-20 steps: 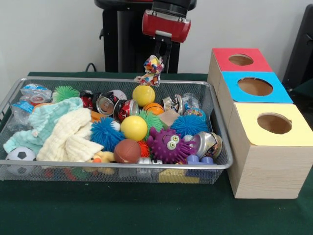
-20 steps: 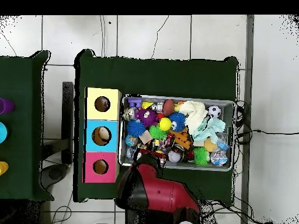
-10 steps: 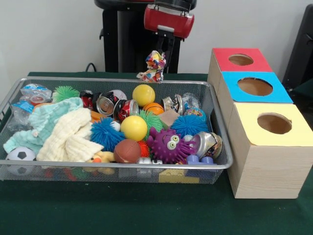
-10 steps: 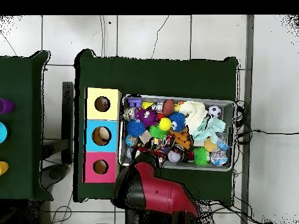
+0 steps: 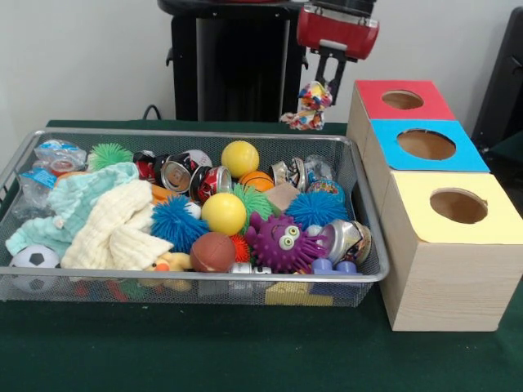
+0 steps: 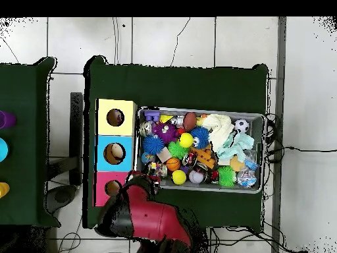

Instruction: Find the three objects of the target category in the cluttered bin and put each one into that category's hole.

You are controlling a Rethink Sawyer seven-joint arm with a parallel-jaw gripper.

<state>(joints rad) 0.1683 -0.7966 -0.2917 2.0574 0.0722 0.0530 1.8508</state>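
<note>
On the right stands the row of wooden boxes, with the yellow-topped box (image 5: 454, 245) in front, then the blue-topped box (image 5: 425, 147) and, farthest, the red-topped box (image 5: 400, 102), each with one round hole. Beside them the grey wire-mesh bin (image 5: 184, 282) is full of balls, spiky toys, cans and soft cloths. Over the bin's far corner we see the multicoloured crumpled wrapper (image 5: 309, 106) hanging in the air, just beside the red-topped box and not yet over its hole. We judge it light, soft and easy to crush, so a pinch at its top bunch is enough, though it may swing. The red and black gripper (image 5: 330, 75) comes down from above, almost vertical, its fingers narrow and, as far as we can see, closed on the wrapper's top.
</note>
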